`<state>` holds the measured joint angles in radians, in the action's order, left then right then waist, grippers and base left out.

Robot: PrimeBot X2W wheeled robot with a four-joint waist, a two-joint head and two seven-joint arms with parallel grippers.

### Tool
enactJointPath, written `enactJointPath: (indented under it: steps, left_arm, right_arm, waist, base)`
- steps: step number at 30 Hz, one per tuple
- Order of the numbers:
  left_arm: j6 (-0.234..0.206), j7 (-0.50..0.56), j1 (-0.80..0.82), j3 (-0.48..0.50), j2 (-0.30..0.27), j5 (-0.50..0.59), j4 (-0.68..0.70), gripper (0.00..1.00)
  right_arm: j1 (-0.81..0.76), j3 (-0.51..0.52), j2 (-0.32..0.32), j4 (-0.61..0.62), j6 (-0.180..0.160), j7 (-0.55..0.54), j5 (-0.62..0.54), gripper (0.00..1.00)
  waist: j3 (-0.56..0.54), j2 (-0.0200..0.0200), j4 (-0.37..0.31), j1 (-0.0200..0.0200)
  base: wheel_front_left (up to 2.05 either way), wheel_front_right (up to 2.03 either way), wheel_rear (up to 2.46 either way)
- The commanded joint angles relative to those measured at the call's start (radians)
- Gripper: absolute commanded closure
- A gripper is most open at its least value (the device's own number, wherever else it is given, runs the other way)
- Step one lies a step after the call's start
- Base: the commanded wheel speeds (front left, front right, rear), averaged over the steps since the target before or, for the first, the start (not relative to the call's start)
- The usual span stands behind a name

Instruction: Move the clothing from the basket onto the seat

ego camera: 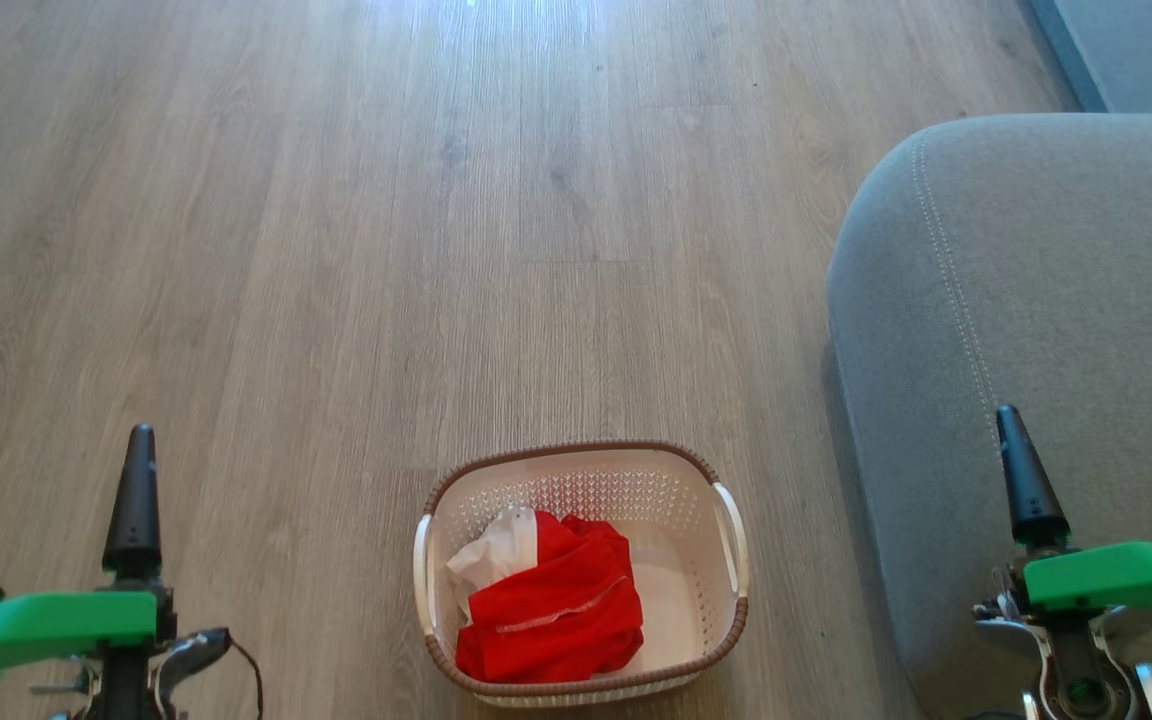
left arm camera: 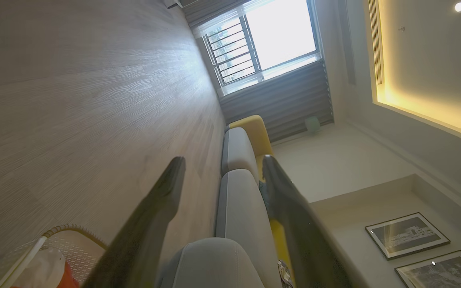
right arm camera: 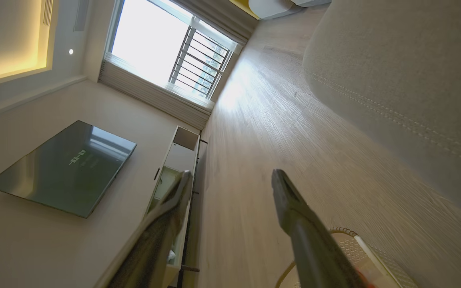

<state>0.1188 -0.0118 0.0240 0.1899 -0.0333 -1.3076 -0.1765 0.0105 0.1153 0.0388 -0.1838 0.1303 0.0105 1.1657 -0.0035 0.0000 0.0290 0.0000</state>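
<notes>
The cream basket (ego camera: 586, 488) with its brown rim stands on the wood floor at the bottom centre of the head view. Crumpled in its left half lies the clothing (ego camera: 556, 612), red with a white panel. To the basket's right is the grey-green seat (ego camera: 1036, 330), its rounded corner edged with pale stitching. My left gripper (ego camera: 139, 450) hangs open over the floor, left of the basket. My right gripper (ego camera: 1011, 425) is open above the seat's front edge. The left wrist view shows open fingers (left arm camera: 222, 166), the basket (left arm camera: 74, 230) and the clothing (left arm camera: 48, 266). In the right wrist view the jaws (right arm camera: 231, 176) stand apart, with the basket (right arm camera: 360, 243) and seat (right arm camera: 406, 64).
Bare wood floor (ego camera: 436, 220) stretches ahead and to the left. A wall television (right arm camera: 66, 168) and a low cabinet (right arm camera: 176, 156) stand across the room. More sofa cushions (left arm camera: 238, 150) and a yellow one (left arm camera: 254, 128) run toward the window (left arm camera: 270, 40).
</notes>
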Motion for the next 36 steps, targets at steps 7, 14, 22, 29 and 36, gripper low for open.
enactJointPath:
  steps: [7,14,22,29,36]
  left_arm:
    - [-0.033,-0.031,0.054,0.004,-0.009,0.110,0.115,0.00]
    - [-0.081,-0.051,0.050,-0.047,-0.010,0.251,0.195,0.00]
    - [-0.162,-0.075,0.049,-0.142,-0.011,0.464,0.279,0.00]
    - [-0.266,-0.095,0.049,-0.239,-0.019,0.661,0.314,0.00]
    - [-0.375,-0.113,0.060,-0.343,-0.078,0.762,0.322,0.00]
  right_arm:
    - [0.055,-0.032,0.008,0.089,0.000,0.031,-0.142,0.00]
    - [0.059,-0.050,0.008,0.128,0.000,0.051,-0.250,0.00]
    - [0.062,-0.082,0.009,0.156,0.000,0.075,-0.391,0.00]
    - [0.064,-0.106,0.009,0.175,0.000,0.096,-0.503,0.00]
    - [0.068,-0.122,0.009,0.190,0.000,0.113,-0.592,0.00]
  waist:
    - [0.001,0.0000,0.007,0.0000]
    - [0.003,0.0000,0.014,0.0000]
    - [0.005,0.0000,0.022,0.0000]
    - [0.009,0.0000,0.026,0.0000]
    - [0.012,0.0000,0.028,0.0000]
  base:
    - [0.00,0.00,0.00]
    - [0.00,0.00,0.00]
    - [0.00,0.00,0.00]
    - [0.00,0.00,0.00]
    - [0.00,0.00,0.00]
